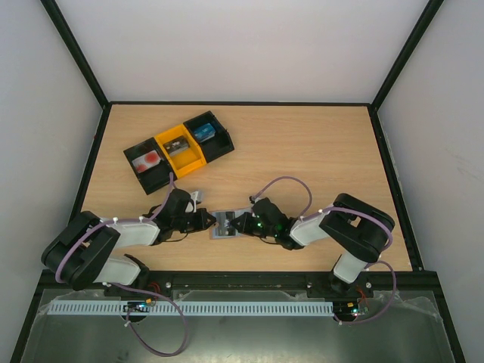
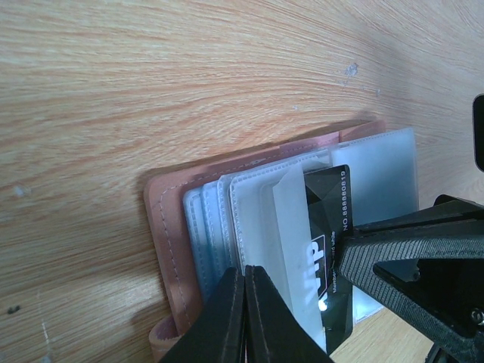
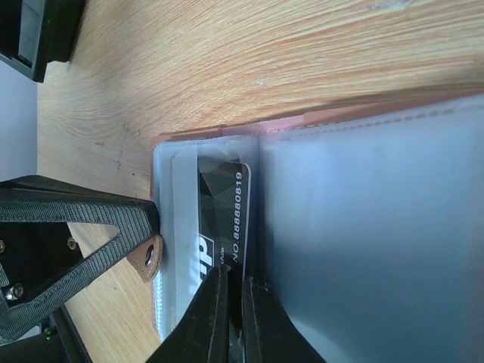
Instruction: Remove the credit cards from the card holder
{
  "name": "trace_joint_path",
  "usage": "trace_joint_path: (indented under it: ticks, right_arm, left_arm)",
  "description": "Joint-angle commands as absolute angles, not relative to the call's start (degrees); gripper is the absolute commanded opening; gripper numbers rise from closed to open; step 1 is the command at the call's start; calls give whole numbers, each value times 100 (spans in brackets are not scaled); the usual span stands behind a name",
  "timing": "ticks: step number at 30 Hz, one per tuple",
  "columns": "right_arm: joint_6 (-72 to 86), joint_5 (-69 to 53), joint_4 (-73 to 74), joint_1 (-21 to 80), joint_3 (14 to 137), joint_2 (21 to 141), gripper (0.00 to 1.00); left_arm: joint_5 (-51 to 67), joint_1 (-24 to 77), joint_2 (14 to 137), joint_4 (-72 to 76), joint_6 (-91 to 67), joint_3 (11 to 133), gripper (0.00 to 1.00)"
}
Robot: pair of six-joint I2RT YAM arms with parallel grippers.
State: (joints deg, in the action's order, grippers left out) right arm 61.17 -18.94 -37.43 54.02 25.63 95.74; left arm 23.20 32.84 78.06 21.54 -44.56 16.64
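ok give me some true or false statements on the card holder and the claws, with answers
1. The light blue-grey two-panel card holder with a brownish rim lies open on the wooden table. True.
2. The right claw is closed on the dark plastic credit card with pale print. True.
3. That card lies fully clear of the holder. False: it sits partly inside a clear sleeve.
4. The left claw is wide open. False: it is closed at the holder's edge.
5. The black-and-yellow three-section tray touches the holder. False: it stands apart, farther back.
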Motion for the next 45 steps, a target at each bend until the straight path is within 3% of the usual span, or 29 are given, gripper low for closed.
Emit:
trace_joint_path:
  ticks: [1,32,35,45]
  right_arm:
    - [6151,-1790,-3673,5357,2379,9536,4]
    - [6054,-1415,-3208,5231,1941,8524,2]
    - [6077,-1424,-3200,5231,1898,8355,2]
    - [6176,-1490,-3079,5231,1893,7673,2]
  left_arm:
    - [2120,3305,7839,1742,-4293,1528,3]
    - [2240,3303,7770,1774,-4390,1555,4]
    - [2305,3304,7605,1646,-4457,1635,15]
    - [2269,3341,6380,866,-4659,2127,67]
